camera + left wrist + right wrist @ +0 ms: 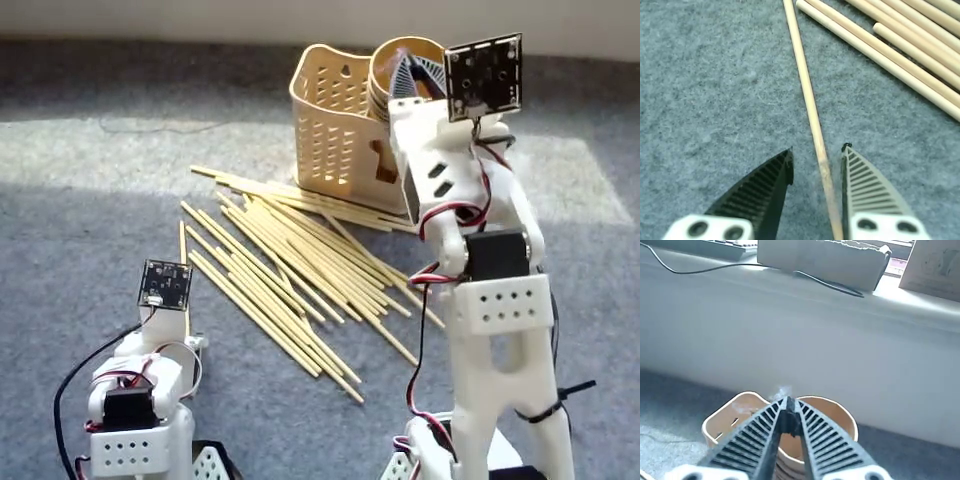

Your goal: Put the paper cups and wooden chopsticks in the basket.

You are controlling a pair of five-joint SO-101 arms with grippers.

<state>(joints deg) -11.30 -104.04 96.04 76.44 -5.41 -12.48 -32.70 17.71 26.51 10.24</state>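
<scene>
Surface: grey carpet-like surface (80, 230), sunlit band across the far half, white wall (790, 340) behind.
Basket: cream perforated basket (325, 130) at 12 o'clock, upright.
Paper cups: stacked paper cups (395, 70) at the basket's 3 o'clock end, touching it; inside or just beside, cannot tell.
Chopsticks: wooden chopsticks (290, 270) in a loose fan at centre, flat on the surface, outside the basket, far ends reaching the basket's foot.
Single chopstick: single chopstick (810, 105) lies apart at the pile's 9 o'clock side.
Left tool: left tool (818, 148) low at 7 o'clock, fingers part open, straddling the single chopstick, which lies close against one finger; not clamped.
Right tool: right tool (788, 407) high over the cups at 1 o'clock, tips pressed together, nothing clearly between them.
</scene>
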